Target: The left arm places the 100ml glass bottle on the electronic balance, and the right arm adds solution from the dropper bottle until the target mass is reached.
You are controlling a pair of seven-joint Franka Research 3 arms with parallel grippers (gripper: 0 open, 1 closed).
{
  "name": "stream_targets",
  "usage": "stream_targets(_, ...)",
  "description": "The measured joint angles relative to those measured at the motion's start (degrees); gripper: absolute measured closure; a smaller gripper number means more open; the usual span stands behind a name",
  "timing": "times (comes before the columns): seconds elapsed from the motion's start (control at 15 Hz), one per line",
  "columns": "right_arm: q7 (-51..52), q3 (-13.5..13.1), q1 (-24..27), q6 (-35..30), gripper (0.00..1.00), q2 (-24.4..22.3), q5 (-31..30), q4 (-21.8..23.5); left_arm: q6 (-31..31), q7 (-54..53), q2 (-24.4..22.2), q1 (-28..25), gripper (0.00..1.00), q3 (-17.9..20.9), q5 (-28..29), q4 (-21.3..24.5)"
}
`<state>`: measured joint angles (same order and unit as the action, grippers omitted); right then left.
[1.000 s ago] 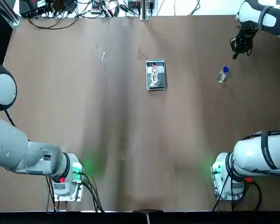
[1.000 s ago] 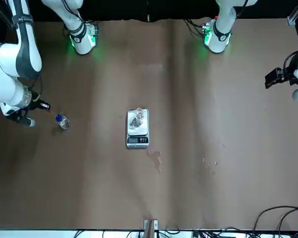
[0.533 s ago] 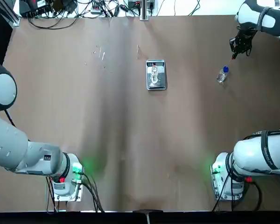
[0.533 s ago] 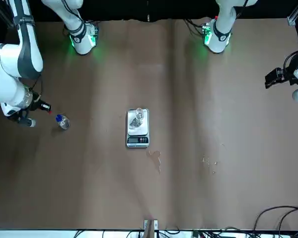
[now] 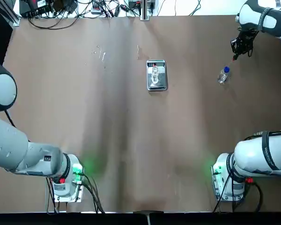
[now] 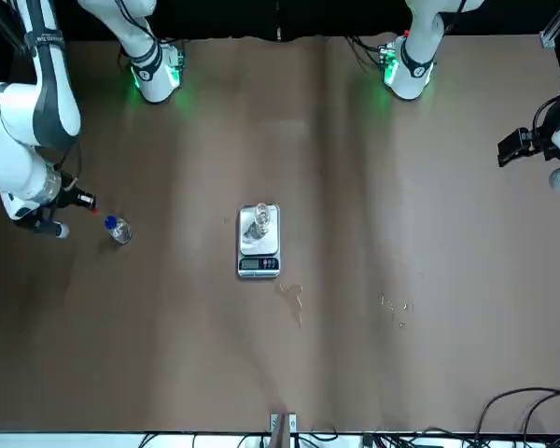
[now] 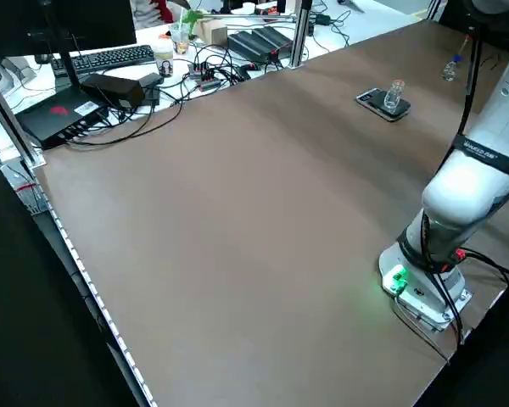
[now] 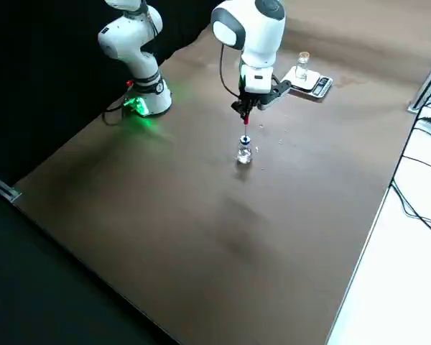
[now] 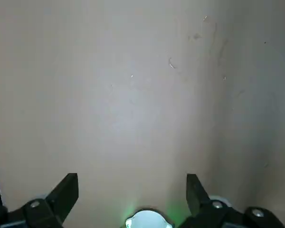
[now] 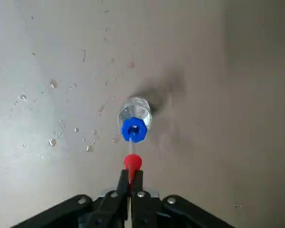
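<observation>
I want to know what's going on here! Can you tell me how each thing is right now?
Glass bottle: upright on the balance, no cap.
Electronic balance: flat on the table, bottle on its pan.
Dropper bottle: upright, blue cap on.
Right gripper: jaws shut on the red-bulbed dropper.
Left gripper: jaws open, empty.

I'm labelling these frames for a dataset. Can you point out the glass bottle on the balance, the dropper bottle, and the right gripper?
glass bottle (image 5: 155, 73): top view, its body.
electronic balance (image 5: 161, 86): top view, pan corner.
dropper bottle (image 10: 134, 129): right wrist view, blue cap.
right gripper (image 10: 130, 183): right wrist view, between the fingers pinching the red-tipped dropper.
</observation>
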<state>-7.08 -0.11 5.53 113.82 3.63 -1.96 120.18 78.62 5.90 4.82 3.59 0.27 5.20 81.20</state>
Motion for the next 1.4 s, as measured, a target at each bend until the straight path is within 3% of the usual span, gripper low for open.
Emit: stream_targets(1.4,0.75,-0.02,0.01,1.21,0.96,0.0,0.0,0.96,0.0,0.01,0.02,0.0,0.0,0.0,0.0,0.0)
